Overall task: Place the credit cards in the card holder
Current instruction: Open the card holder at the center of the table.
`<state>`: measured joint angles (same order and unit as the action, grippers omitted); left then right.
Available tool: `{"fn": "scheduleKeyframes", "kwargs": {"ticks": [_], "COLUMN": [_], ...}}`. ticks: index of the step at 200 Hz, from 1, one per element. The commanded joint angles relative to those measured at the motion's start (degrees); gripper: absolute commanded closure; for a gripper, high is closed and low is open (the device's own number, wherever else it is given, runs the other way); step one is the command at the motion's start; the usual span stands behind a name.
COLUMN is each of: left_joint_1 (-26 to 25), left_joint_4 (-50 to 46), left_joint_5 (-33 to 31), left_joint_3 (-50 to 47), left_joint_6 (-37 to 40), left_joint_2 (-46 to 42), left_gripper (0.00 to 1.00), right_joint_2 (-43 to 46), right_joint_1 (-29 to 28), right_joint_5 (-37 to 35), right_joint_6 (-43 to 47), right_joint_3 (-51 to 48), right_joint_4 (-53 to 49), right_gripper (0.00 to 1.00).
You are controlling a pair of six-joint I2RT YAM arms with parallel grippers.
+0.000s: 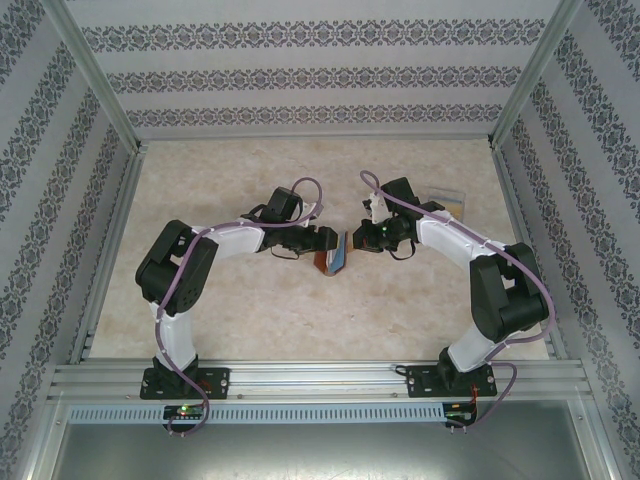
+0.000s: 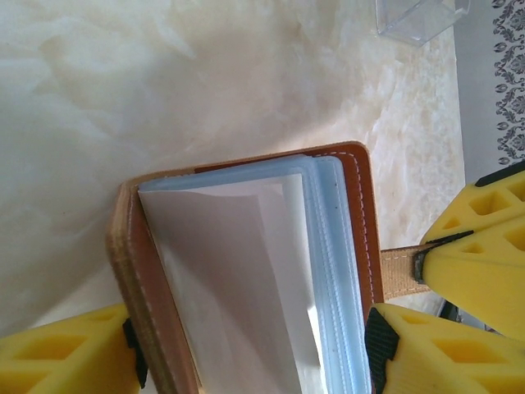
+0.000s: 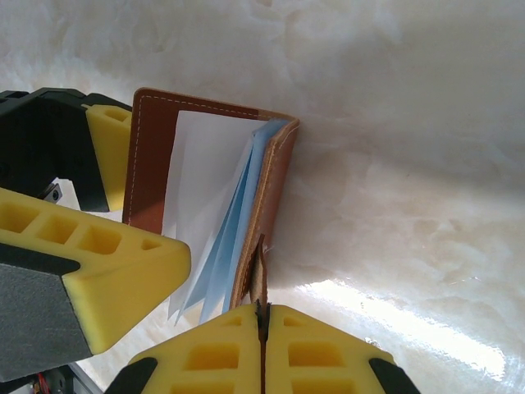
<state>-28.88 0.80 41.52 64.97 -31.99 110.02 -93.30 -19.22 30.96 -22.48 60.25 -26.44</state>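
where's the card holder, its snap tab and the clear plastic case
card holder point(image 2: 246, 279), left wrist view, on its inner sleeves
snap tab point(image 3: 259, 271), right wrist view, on the middle of the strap
clear plastic case point(image 2: 418, 18), left wrist view, on its front wall

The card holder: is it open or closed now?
Partly open: the card holder has its leather covers spread in a V, with blue sleeves fanned between. The right fingers pinch its tab.

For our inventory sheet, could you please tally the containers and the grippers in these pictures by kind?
card holder: 1
clear plastic case: 1
grippers: 2, the left gripper and the right gripper
Total: 4
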Motion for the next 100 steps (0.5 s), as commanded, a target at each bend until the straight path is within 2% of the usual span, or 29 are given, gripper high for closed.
{"fn": "scheduleKeyframes", "kwargs": {"ticks": [1,32,62,100], "left_joint_1": [-0.6,-0.6,-0.1,-0.1], "left_joint_4": [0.6,0.3,-2.7,-3.5], "left_joint_5": [1.3,3.1,3.1,3.4], "left_joint_3": [0.5,2.1,3.7,3.8], "left_joint_6": [-0.1,-0.5,0.6,1.0], "left_joint_2": [1.0,2.5,3.1,3.1], "left_gripper": [0.25,0.25,0.34,0.37], "right_joint_2": [-0.7,0.0,-0.7,-1.0], "right_joint_1": [0.6,0.6,0.7,0.7], "right_joint_5": [1.1,2.6,4.4,5.3], "right_joint_6": [0.9,0.8,0.9,1.0], "right_joint_3": [1.2,1.0,1.2,1.3], "right_joint_4": [-0.8,0.2,0.7,0.9], "right_gripper": [1.00,1.00,1.00,1.00]}}
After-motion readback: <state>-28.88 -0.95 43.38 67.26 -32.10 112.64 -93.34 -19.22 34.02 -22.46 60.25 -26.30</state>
